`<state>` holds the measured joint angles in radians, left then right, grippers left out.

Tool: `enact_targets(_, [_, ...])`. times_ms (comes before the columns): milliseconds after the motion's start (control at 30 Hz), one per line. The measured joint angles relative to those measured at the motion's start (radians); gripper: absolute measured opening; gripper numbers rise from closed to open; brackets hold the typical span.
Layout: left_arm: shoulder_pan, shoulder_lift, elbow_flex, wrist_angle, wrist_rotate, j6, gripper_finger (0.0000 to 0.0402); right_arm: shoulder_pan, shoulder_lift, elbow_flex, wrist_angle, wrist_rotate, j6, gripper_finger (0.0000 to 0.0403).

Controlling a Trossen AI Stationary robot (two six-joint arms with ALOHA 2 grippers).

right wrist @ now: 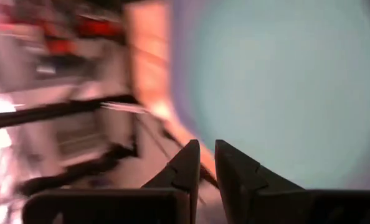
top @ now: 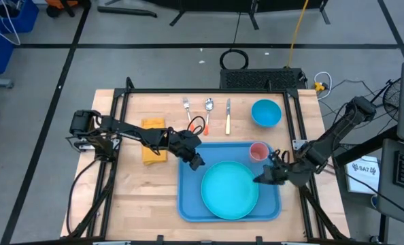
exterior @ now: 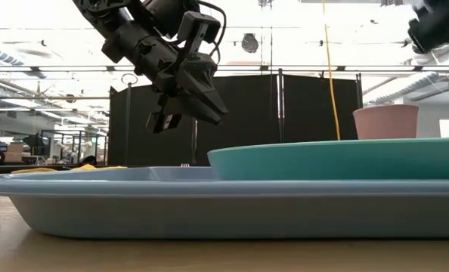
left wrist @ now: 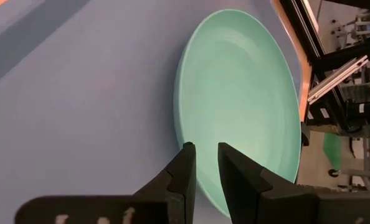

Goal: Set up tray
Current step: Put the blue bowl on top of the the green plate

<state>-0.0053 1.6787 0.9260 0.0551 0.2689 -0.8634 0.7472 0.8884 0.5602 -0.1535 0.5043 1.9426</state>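
Left gripper [top: 198, 163], centre of the high view: the arm reaches in from the left edge of the table, forearm stretched toward the picture's right and angled down over the upper-left part of the tray [top: 188, 204]. Its fingers [left wrist: 184, 171] stand a narrow gap apart and hold nothing; the left wrist view shows them above the blue tray floor, just beside the rim of the teal plate [left wrist: 241, 99].

Right gripper [top: 262, 179], right of centre in the high view: the arm comes from the right edge, elbow raised, wrist held well above the plate's right rim. Its fingers [right wrist: 188, 165] are nearly closed with nothing between them.

The tray lies at lower centre of the wooden table [top: 134, 197], carrying the plate and a pink cup [top: 258, 151].

The low view alone shows the left gripper hanging clear above the tray [exterior: 134, 193]. Only the high view clearly shows the yellow cloth [top: 152, 151], cutlery [top: 207, 109] and blue bowl [top: 266, 112].
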Motion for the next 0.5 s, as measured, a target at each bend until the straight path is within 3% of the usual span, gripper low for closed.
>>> enact_targets(100, [0.006,0.0,0.0,0.0,0.002,0.005,0.0069,-0.001,-0.039,0.0,0.161,0.199,-0.23,0.0044])
enact_targets(167, [0.008,0.0,0.0,0.0,0.001,0.014,0.0069,-0.001,-0.054,0.0,0.31,0.339,-0.464,0.0043])
enact_targets(333, [0.021,0.0,0.0,0.0,0.031,0.029,0.0069,-0.027,-0.071,0.0,0.759,0.577,-1.048,0.0039])
enact_targets(433, [0.029,0.0,0.0,0.0,0.048,0.044,0.0069,-0.076,-0.083,0.0,0.94,0.599,-1.408,0.0038])
enact_targets(500, [0.031,0.0,0.0,0.0,0.065,0.06,0.0069,-0.114,-0.095,0.0,1.007,0.596,-1.556,0.0034])
